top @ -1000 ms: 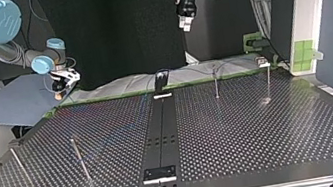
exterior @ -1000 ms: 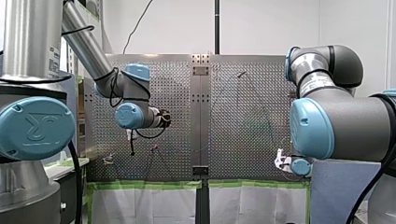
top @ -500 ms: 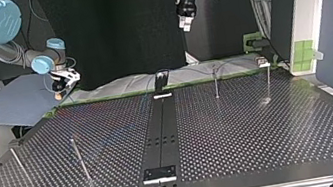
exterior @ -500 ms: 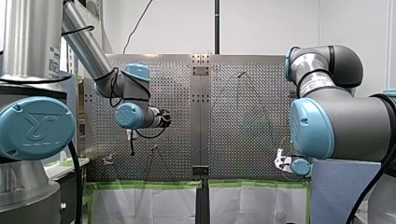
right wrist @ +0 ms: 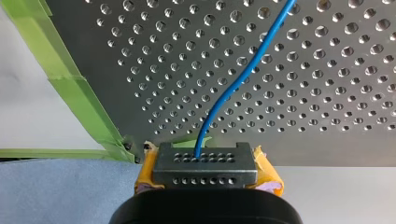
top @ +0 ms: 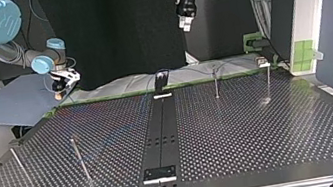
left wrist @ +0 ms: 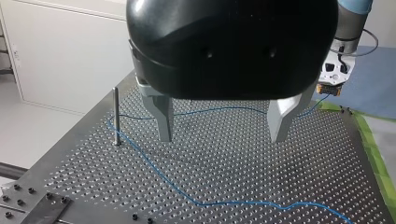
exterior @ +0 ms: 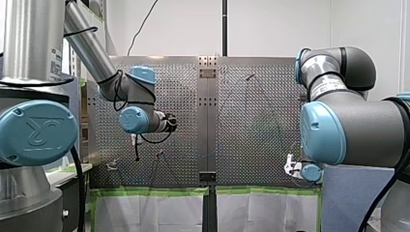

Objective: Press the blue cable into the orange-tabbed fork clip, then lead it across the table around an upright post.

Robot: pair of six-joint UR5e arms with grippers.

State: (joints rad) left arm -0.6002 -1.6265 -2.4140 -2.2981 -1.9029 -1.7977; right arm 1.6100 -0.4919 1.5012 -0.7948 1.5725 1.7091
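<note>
1. At the top view's left, the robot's right gripper [top: 58,94] hangs by the far corner of the perforated table [top: 261,129], over the edge of a grey-blue sheet [top: 4,106]. The right wrist view shows its yellow-padded fingers [right wrist: 267,171] gripping a grey block with holes at the end of the blue cable [right wrist: 233,88]. The cable runs away from them over the plate, near a strip of green tape [right wrist: 77,86].
2. Next, in the table's left half, two thin posts [top: 79,158] stand upright, well apart from each other. The cable shows faintly on the plate just beside the inner one.
3. Down the middle runs a black rail [top: 160,130], with a small dark fixture [top: 161,81] at its far end.
4. Right of the middle, the robot's left gripper [top: 185,23] hangs high above the table's far edge, touching nothing. In the left wrist view its metal fingers [left wrist: 163,116] are spread wide with nothing between them. Beneath them the cable lies slack on the plate. From the right gripper it crosses to an upright post [left wrist: 116,116], bends close by the post's foot and wanders back toward the camera. Whether it passes around the post cannot be told.
5. At the right, two more posts [top: 216,84] stand near the far edge.
</note>
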